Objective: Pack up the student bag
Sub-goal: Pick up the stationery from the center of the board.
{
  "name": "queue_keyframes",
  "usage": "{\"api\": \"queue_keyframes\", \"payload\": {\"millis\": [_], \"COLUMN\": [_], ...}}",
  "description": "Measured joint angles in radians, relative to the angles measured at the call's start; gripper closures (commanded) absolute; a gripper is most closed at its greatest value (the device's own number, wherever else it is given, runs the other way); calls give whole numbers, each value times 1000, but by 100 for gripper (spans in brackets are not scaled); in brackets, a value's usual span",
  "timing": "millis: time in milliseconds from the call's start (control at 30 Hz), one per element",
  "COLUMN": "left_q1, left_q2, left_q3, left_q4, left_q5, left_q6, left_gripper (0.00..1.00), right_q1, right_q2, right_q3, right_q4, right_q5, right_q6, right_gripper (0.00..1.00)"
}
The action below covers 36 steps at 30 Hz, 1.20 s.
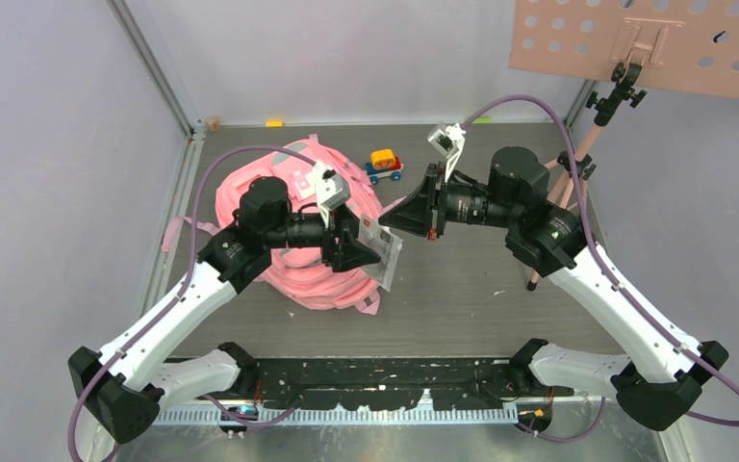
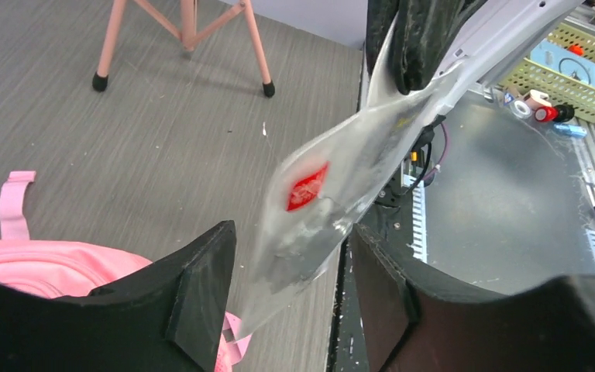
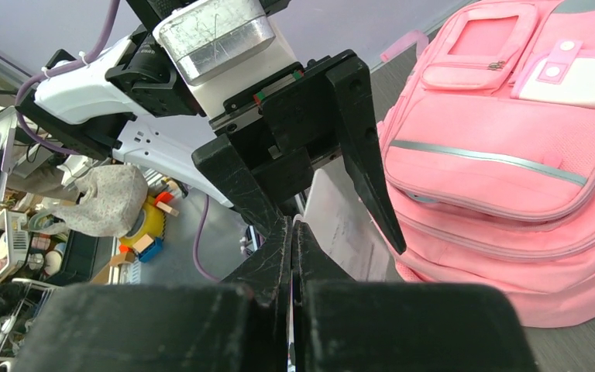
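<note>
The student bag [image 1: 284, 207], a pink backpack, lies on the table's left half with its front pockets [image 3: 511, 170] facing up. My right gripper [image 1: 385, 219] is shut on the top edge of a clear plastic pouch [image 2: 333, 186] that has a red patch inside. The pouch hangs slanted beside the bag's right edge. My left gripper [image 2: 293, 232] is open, and the pouch's lower end sits between its two black fingers [image 2: 201, 287], with a gap showing on each side. The right gripper [image 3: 293, 232] has its fingers pressed flat together.
A small yellow, red and blue toy car [image 1: 383, 164] stands to the right of the bag's back end. A pink perforated board [image 1: 645, 43] on a tripod [image 2: 186, 31] stands at the back right. A green basket [image 2: 581, 66] of small parts sits off the table.
</note>
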Motion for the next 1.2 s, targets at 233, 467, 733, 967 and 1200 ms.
{"api": "queue_keyframes", "payload": {"millis": [233, 467, 733, 967, 1200], "left_q1": [0, 0, -1, -1, 5], "left_q2": [-1, 0, 0, 1, -3], "left_q3": [0, 0, 0, 0, 0], "left_q4": [-3, -1, -6, -10, -9], "left_q5": [-32, -2, 15, 6, -55], "left_q6": [7, -4, 2, 0, -27], "left_gripper": [45, 84, 100, 100, 100], "right_q1": [0, 0, -1, 3, 0], "right_q2": [2, 2, 0, -66, -194], "right_q3": [0, 4, 3, -36, -163], "right_q4": [0, -15, -39, -40, 31], "right_q5": [-26, -29, 96, 303, 373], "right_q6": [-1, -9, -39, -55, -45], "right_gripper": [99, 99, 80, 10, 5]}}
